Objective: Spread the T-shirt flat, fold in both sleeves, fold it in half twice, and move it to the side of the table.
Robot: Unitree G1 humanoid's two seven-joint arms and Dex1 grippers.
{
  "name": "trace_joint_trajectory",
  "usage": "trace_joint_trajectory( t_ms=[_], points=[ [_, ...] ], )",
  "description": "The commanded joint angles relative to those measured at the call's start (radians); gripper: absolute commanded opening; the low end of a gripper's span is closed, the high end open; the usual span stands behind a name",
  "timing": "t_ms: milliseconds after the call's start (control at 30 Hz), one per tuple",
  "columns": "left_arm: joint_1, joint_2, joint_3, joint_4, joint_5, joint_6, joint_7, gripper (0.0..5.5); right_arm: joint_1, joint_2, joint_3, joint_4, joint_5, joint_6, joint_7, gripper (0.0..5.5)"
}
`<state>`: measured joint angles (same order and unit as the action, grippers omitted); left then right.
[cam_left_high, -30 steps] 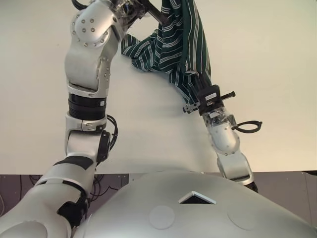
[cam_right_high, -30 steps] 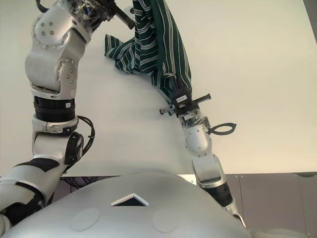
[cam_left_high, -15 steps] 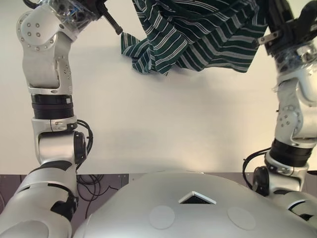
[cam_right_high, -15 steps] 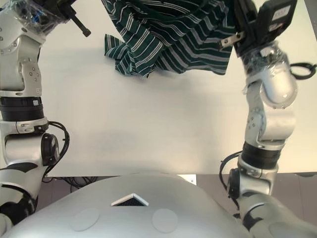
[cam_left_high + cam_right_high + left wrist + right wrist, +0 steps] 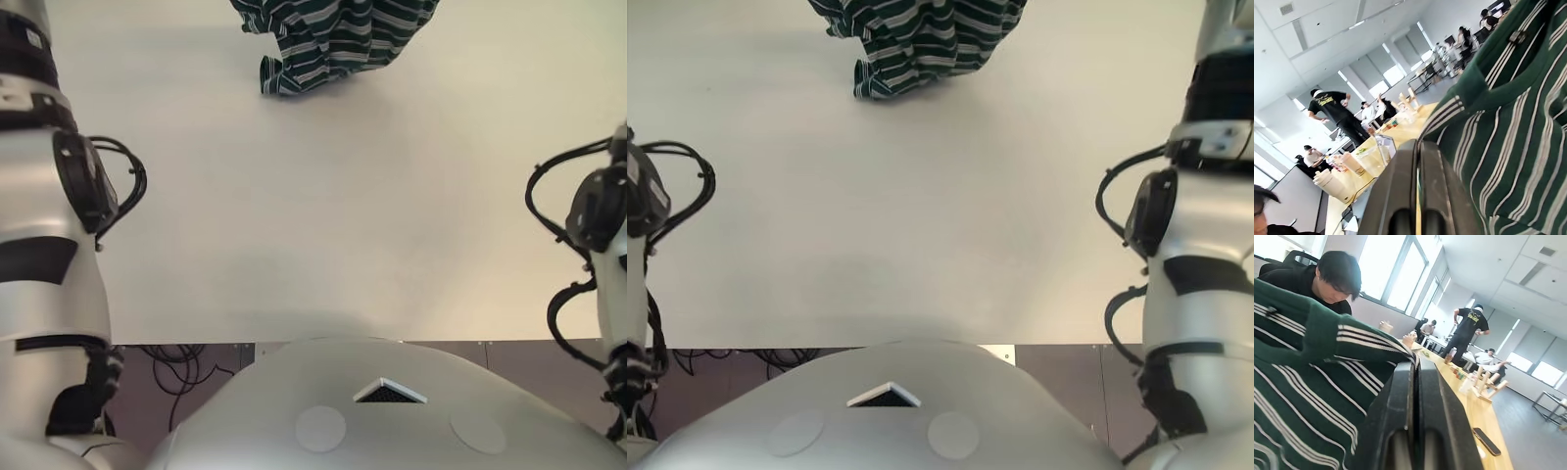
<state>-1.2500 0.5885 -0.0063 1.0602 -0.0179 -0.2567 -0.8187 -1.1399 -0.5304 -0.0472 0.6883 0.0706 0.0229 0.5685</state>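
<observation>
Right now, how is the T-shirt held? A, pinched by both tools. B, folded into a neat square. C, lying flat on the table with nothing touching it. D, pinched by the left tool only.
A: the left tool and the right tool are each shut on a striped edge of the T-shirt.

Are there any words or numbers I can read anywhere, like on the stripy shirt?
None can be read.
T-shirt: only white stripes on green, no letters.
The left hand and the right hand, both pinching the T-shirt: plain black, no labels to see.
Things on the desk in the room behind: too small and blurred to read.
</observation>
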Motion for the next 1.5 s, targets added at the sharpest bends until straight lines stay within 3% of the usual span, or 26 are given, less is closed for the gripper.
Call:
trace_joint_trajectory(
  t_ms=[33,233,533,633,800,933,1067,1167,1267,1367,1500],
  points=[
    [-0.138,0.011,-0.024,0.142,0.081,-0.023,0.097,0.0,-0.192,-0.036,0.028,0.243,-0.082,-0.129,-0.031,0.03],
    [-0.256,0.002,-0.065,0.246,0.197,-0.01,0.268,0.0,-0.367,-0.042,0.061,0.492,-0.188,-0.251,-0.126,0.03],
    [-0.32,0.029,-0.068,0.281,0.275,0.024,0.431,0.0,-0.429,-0.077,0.076,0.577,-0.272,-0.32,-0.238,0.03],
    [-0.305,0.054,-0.048,0.272,0.261,-0.01,0.362,0.0,-0.407,-0.098,0.081,0.562,-0.28,-0.36,-0.195,0.03],
    [-0.233,0.128,-0.01,0.219,0.183,-0.121,0.017,0.0,-0.282,-0.171,0.066,0.428,-0.224,-0.458,0.034,0.03],
    [-0.115,0.171,0.037,0.111,0.034,-0.136,-0.411,0.0,-0.063,-0.235,0.039,0.119,-0.106,-0.427,0.25,0.03],
    [0.108,0.231,0.041,-0.247,-0.203,0.109,-0.759,0.0,0.235,-0.319,0.001,-0.352,0.067,-0.226,0.438,0.03],
    [0.428,0.413,-0.055,-0.754,-0.495,0.362,-0.796,0.0,0.526,-0.43,-0.058,-0.735,0.245,-0.012,0.565,0.03],
    [0.714,0.541,-0.058,-1.113,-0.666,0.462,-0.795,0.0,0.851,-0.527,-0.143,-1.036,0.363,0.137,0.684,0.03],
    [0.989,0.558,-0.085,-1.321,-0.578,0.404,-0.795,0.0,1.175,-0.566,-0.135,-1.219,0.275,0.128,0.748,0.03],
    [1.219,0.534,-0.178,-1.41,-0.352,0.313,-0.734,0.0,1.411,-0.537,-0.039,-1.284,0.118,0.085,0.701,0.03]
  ],
)
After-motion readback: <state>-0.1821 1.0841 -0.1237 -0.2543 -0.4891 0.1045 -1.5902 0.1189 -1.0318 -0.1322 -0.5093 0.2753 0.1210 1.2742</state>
